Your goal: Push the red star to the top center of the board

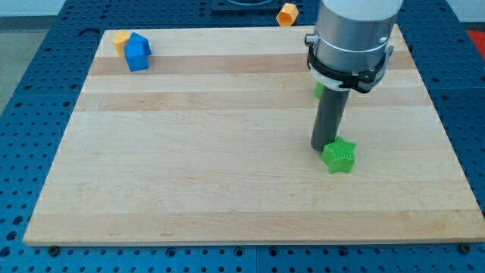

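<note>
Dark rod's my tip [324, 145] touching green star block [339, 155] at mid-right of wooden board [189, 152], no jaws on the rod, red star hidden, blue block [137, 53] beside yellow block [121, 38] top-left, orange block [287, 14] beyond the top edge

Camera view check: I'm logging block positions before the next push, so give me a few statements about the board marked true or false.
1. My tip touches the green star on its left side. True.
2. A red star lies at the board's centre. False: no red star shows anywhere in this view.
3. The blue block sits against a yellow block at the top left. True.
4. The orange block lies on the wooden board. False: it lies beyond the top edge.
5. A bit of another green block shows behind the rod. True.
</note>
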